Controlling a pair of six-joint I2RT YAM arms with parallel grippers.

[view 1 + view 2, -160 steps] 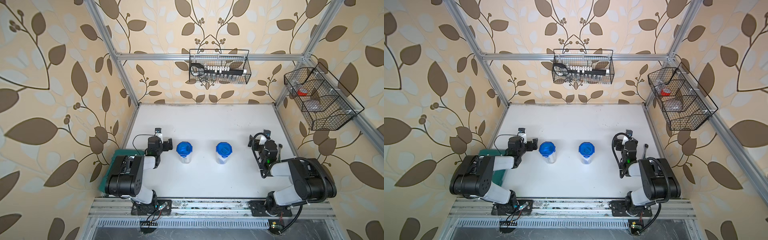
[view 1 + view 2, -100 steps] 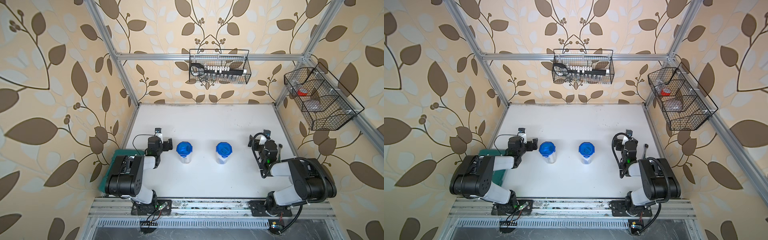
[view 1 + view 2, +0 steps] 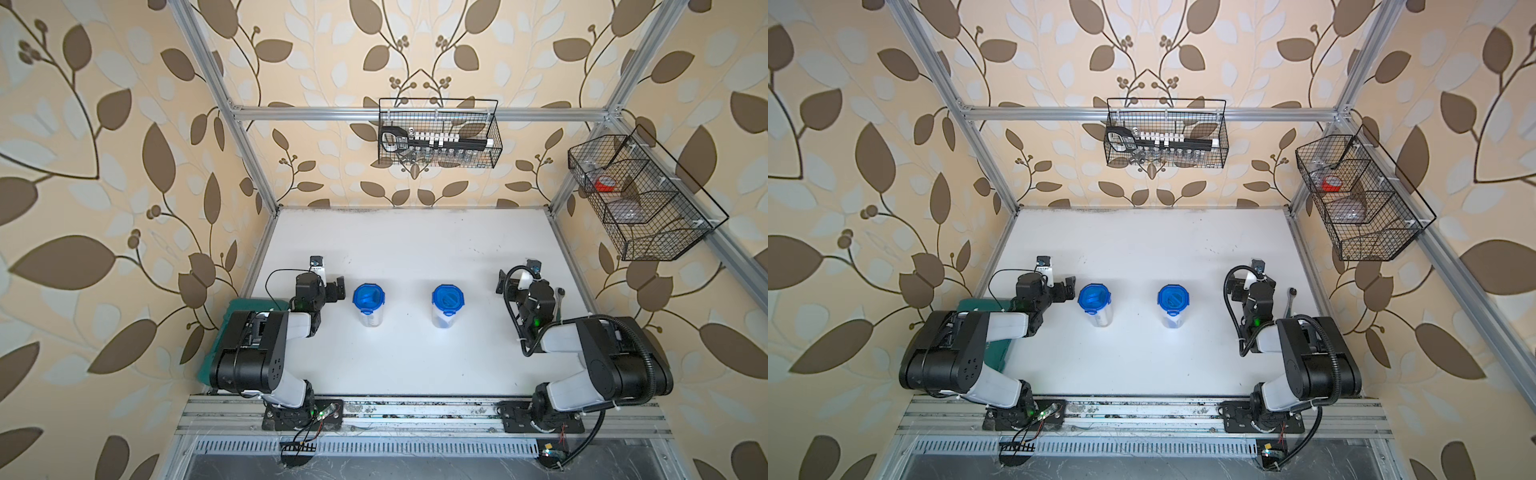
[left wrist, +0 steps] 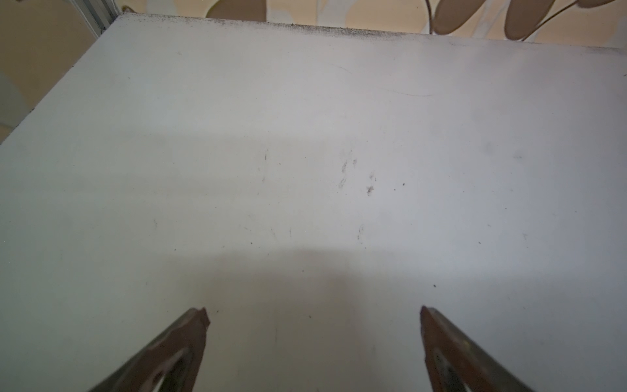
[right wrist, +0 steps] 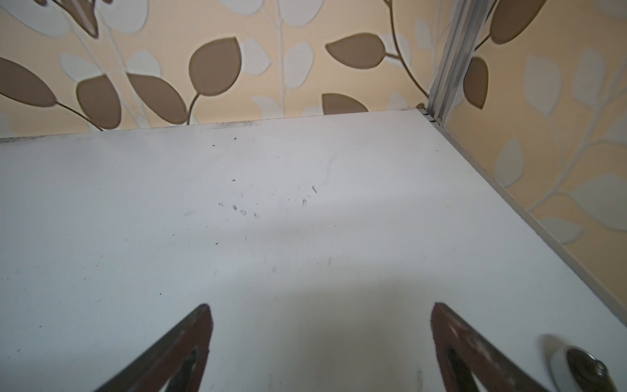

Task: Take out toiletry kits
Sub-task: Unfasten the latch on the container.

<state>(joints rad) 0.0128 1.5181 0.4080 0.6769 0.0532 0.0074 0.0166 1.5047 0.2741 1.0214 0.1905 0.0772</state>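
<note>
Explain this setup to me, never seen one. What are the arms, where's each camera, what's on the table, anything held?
Two small robot arms are bolted to a rail at the near edge of a white table, each ending in a two-finger gripper. Two pictures come from a stereo camera overhead and look nearly the same; the other two come from cameras on the arms' wrists, looking out past the fingers.

On the table stand two clear jars side by side: the left jar and the right jar, each closed with a blue lid. Their contents cannot be made out clearly from above.

The left gripper and the right gripper are both open and hold nothing; their wrist views show only bare table between the fingers. Wire baskets hang on the walls, off the table.
</note>
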